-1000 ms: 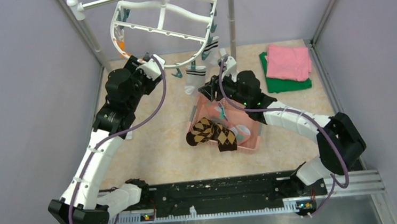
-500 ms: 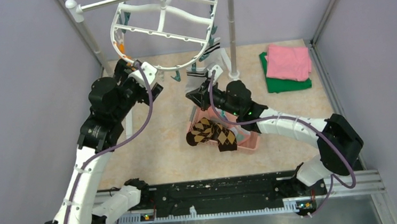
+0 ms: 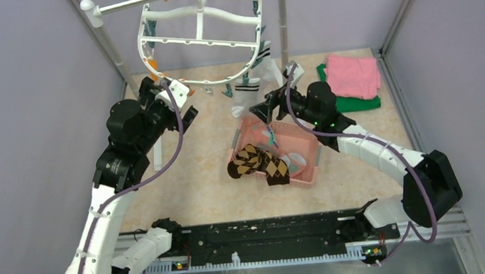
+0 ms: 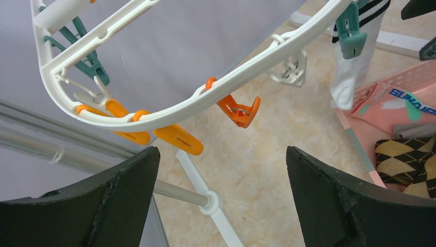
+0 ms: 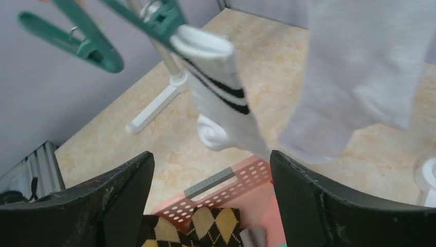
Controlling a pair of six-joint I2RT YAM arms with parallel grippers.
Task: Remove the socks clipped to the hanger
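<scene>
Pink perforated plastic basket (image 3: 295, 136) on the mottled beige bench (image 3: 184, 181) – soft diamond-pattern socks (image 3: 258, 163) lie at its near-left corner. Left gripper (image 4: 221, 150): jaws apart, empty, open air just below the hanger (image 4: 241, 69), a curved white plastic rim. Right gripper (image 5: 211, 154): jaws apart, empty – above it a ribbed striped sock (image 5: 216, 82) hangs from a teal clip (image 5: 159, 15), with a plain pale sock (image 5: 355, 67) beside it.

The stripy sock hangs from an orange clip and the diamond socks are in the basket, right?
No, the clip holding the stripy sock is teal, as the right wrist view shows. The diamond socks are in the basket.
</scene>
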